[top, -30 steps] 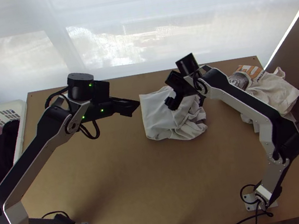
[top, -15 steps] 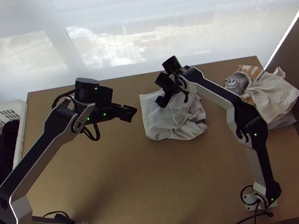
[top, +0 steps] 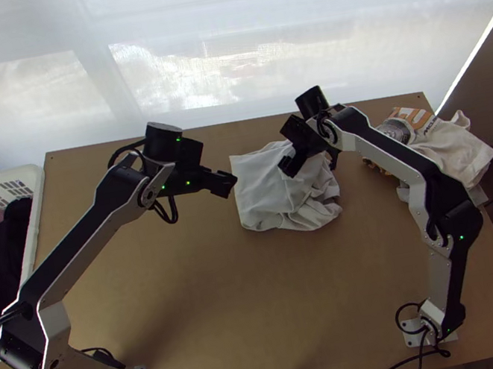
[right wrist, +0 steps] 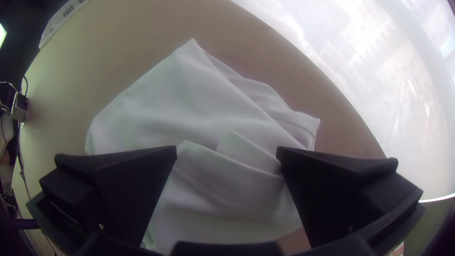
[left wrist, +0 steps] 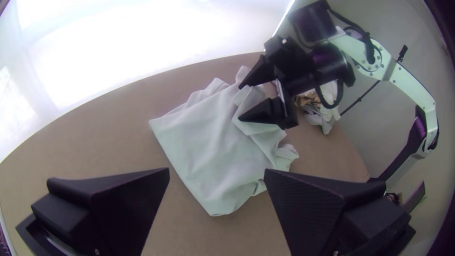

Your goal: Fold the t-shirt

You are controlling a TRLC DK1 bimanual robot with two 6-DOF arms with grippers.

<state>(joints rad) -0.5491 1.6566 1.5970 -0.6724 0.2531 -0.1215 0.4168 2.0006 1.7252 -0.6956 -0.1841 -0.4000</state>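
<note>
Lying at about one o'clock from the middle of the table (top: 191, 307), with twelve at the far edge: the white T-shirt (top: 267, 196), folded into a compact patch, smoother toward nine, rumpled toward three and four. Above it, with fingers spread wide and pointing down, the right gripper (top: 311, 164) — contact with the cloth impossible to tell. Just off the shirt's ten o'clock edge, also wide open, the left gripper (top: 225, 182). Farther out, elbows bent toward eight and four, both arms. Beyond, crumpled clothes (top: 460, 149) at two; at ten, a white basket (top: 32, 175) of laundry.
</note>
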